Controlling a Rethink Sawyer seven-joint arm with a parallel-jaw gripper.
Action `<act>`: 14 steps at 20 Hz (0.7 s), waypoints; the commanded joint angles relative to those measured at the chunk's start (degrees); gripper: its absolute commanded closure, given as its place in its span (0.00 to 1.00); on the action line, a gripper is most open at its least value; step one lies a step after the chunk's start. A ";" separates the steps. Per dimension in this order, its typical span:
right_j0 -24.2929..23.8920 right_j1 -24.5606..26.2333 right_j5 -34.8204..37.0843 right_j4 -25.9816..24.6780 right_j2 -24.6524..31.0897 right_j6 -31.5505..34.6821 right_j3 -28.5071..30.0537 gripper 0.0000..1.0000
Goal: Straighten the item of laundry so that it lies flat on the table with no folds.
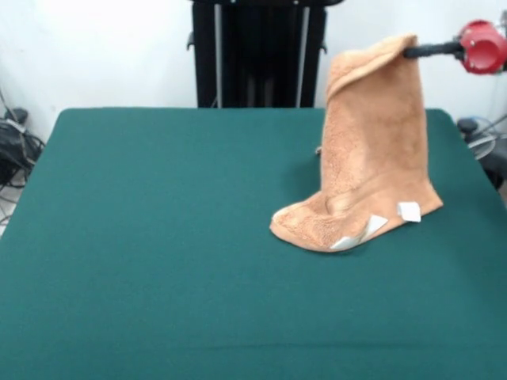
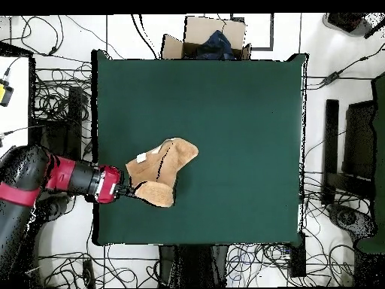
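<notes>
My pincer grips the towel by its top edge, hanging it upright. Its lower end lies crumpled on the table; flattening is not yet done.

Green table bears the towel's lower end.

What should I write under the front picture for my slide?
Robot gripper lifts an orange towel by one corner while its bottom rests on the green table.

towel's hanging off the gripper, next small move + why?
Probably drag sideways away from the heaped end while lowering: the gripper holds the towel up by its top edge, its lower end bunched on the table, so lowering straight down would likely refold it.
</notes>
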 commanded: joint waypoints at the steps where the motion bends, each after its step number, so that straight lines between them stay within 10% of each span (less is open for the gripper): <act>1: -6.09 0.07 3.39 10.23 1.56 19.75 -14.18 1.00; 14: -19.93 3.93 18.79 21.73 -12.05 34.57 -35.08 1.00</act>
